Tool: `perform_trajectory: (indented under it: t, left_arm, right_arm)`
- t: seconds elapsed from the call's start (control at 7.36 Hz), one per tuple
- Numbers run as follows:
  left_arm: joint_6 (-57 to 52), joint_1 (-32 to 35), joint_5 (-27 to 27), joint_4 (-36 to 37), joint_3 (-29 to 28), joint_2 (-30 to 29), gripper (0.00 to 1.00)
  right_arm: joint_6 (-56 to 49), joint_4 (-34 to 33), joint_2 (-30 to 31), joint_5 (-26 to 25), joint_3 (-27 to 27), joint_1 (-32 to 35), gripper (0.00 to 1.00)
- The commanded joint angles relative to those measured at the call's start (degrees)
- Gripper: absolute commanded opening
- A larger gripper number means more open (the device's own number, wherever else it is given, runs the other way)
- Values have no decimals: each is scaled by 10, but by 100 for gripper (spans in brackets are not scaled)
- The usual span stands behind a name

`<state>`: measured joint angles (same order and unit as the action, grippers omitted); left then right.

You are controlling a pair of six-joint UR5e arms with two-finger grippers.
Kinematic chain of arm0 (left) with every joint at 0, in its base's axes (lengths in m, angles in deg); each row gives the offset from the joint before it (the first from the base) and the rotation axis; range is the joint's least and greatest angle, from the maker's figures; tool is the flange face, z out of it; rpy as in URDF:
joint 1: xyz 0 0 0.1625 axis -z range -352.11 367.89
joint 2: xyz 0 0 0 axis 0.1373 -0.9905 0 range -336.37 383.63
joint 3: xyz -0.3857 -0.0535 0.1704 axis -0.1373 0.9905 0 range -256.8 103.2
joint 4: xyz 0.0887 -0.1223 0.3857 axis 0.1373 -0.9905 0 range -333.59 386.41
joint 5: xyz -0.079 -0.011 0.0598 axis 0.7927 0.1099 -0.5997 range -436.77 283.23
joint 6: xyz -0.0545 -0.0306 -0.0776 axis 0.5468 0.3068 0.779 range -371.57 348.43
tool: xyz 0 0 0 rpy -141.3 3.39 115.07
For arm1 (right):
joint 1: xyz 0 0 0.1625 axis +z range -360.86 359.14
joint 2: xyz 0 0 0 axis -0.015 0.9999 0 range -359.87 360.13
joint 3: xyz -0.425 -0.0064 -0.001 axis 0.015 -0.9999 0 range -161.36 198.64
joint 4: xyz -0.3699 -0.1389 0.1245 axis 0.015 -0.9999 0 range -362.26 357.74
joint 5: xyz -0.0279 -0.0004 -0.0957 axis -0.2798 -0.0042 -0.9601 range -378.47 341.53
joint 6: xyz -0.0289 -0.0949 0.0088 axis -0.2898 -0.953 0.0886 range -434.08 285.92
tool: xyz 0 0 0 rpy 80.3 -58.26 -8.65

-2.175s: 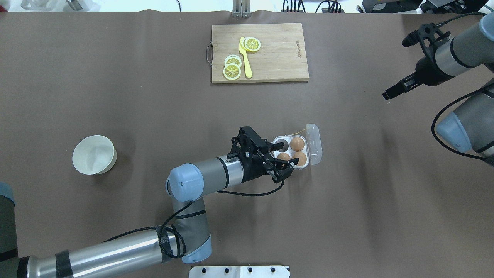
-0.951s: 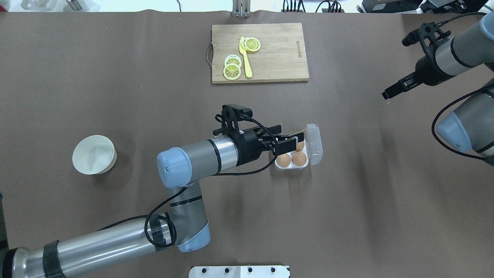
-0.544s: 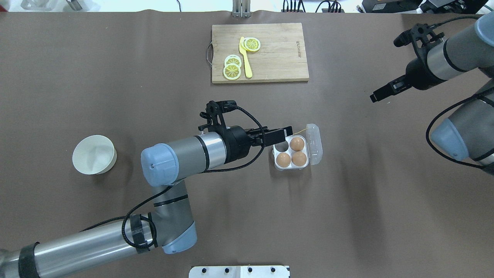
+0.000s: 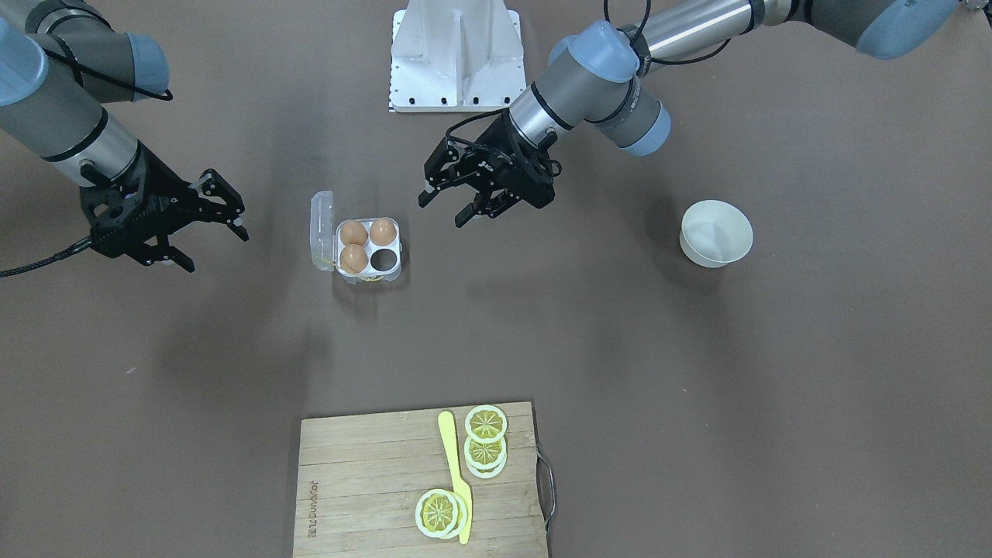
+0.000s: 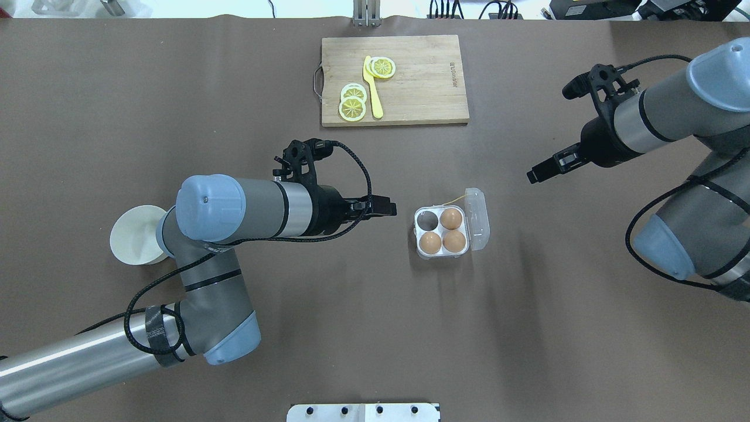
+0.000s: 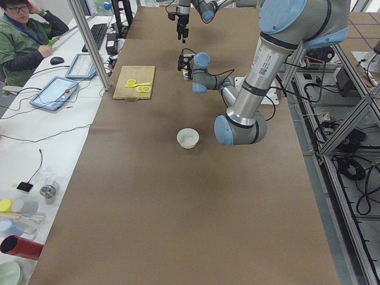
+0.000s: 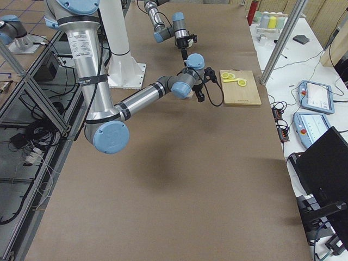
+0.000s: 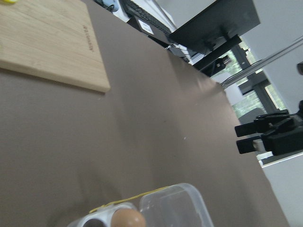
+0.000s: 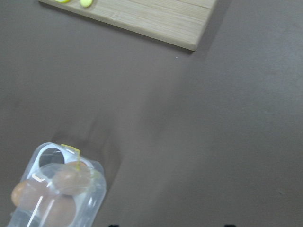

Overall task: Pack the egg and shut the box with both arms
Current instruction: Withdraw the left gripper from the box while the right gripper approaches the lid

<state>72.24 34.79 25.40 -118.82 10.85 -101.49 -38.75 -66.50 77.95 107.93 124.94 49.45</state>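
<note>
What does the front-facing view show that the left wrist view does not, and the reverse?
Only the front view shows the bowl, the lemon slices, the open left gripper and all three eggs. Only the wrist view shows a dark screen beyond the table. Both show the box with its lid open, one egg and the cutting board.
</note>
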Motion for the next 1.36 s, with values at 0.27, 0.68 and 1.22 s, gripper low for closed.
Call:
perform_trajectory:
  t: [0.27, 0.68, 1.22]
  left_arm:
    - [49, -3, 6, -47, -126, -46, 0]
    - [92, -4, -7, -46, -175, -80, 0]
    - [122, -17, -7, -48, -187, -101, 0]
  right_arm:
    - [42, 146, 9, 4, -6, -44, 46]
    - [36, 188, 12, 5, -8, -51, 31]
    - [3, 188, 10, 11, -14, -52, 27]
